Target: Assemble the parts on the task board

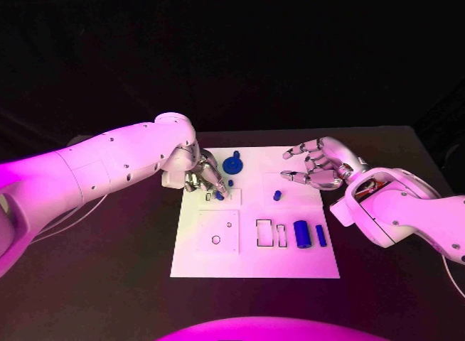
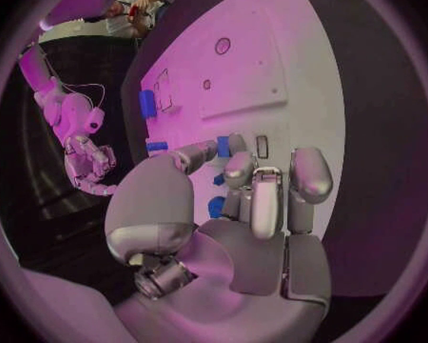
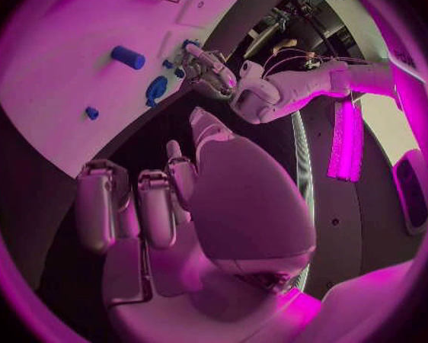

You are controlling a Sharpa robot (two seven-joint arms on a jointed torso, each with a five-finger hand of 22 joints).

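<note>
I have the left hand [image 1: 200, 175] down over the board [image 1: 255, 266] at about ten o'clock from its middle, fingers curled toward a small blue peg [image 1: 219, 195] that lies at their tips. In the left wrist view small blue pieces sit right against the fingertips [image 2: 237, 169], but I cannot tell whether any is actually pinched or only touched. I judge the hand sits low like this so as to pick or seat that peg near the board's upper left recesses.

The right hand [image 1: 316, 165] hangs at two o'clock, just off the board's far right corner, palm turned inward, fingers apart and loosely bent, holding nothing. It looks parked clear so it does not shade or bump the parts.

The board is a flat, matte white plate with outlined rectangular slots and small round holes. At twelve o'clock stands a blue knob [image 1: 232, 165] with a rounded head on a stem. Near the middle lies a short stub [image 1: 278, 195]. At four o'clock two smooth cylinders lie side by side, a thick one [image 1: 302, 234] and a thin one [image 1: 321, 234], beside empty slots, so I judge most of the assembly is not yet done. The hands are smooth silver metal.
</note>
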